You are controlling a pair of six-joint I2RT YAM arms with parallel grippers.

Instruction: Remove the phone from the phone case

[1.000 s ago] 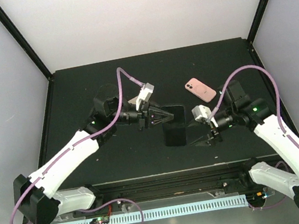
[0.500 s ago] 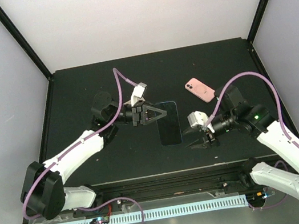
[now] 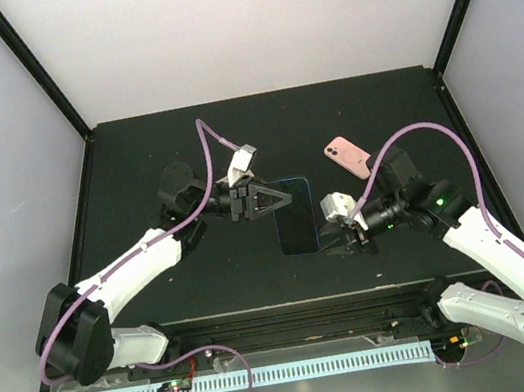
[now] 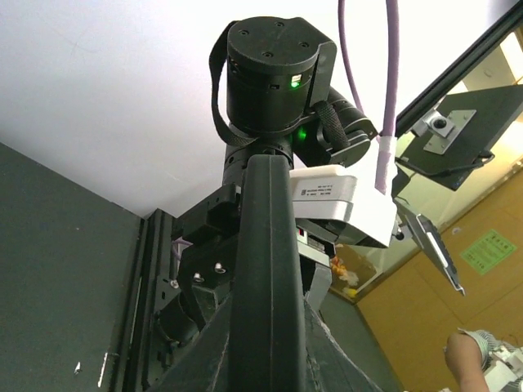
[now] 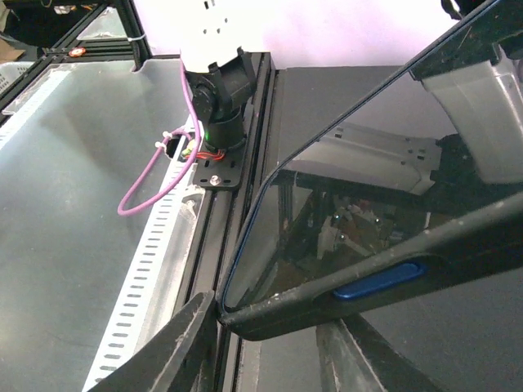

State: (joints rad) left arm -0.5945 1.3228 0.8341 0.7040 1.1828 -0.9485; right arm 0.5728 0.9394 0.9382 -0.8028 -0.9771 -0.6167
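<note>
The phone [image 3: 295,219], dark-screened and in a black case, is held low over the black table [image 3: 135,168]. My left gripper [image 3: 276,196] is shut on its far end. In the left wrist view the case [image 4: 265,245] runs edge-on between my fingers [image 4: 327,359]. My right gripper [image 3: 337,235] is open at the phone's near right corner. In the right wrist view the glass screen [image 5: 343,204] sits in the case [image 5: 327,306], which has a blue side button [image 5: 372,280]. The case corner lies between my open jaws [image 5: 265,320], and the left finger [image 5: 176,343] touches it.
A pink phone or case [image 3: 349,156] with a camera cutout lies on the table to the right, behind my right arm. A slotted white cable duct [image 5: 155,269] and black rails run along the near table edge. The left arm's base [image 5: 216,106] is there too.
The phone has dropped from a raised tilt to lie flatter and shifted slightly left with my left gripper. My right gripper has moved left to the phone's near corner.
</note>
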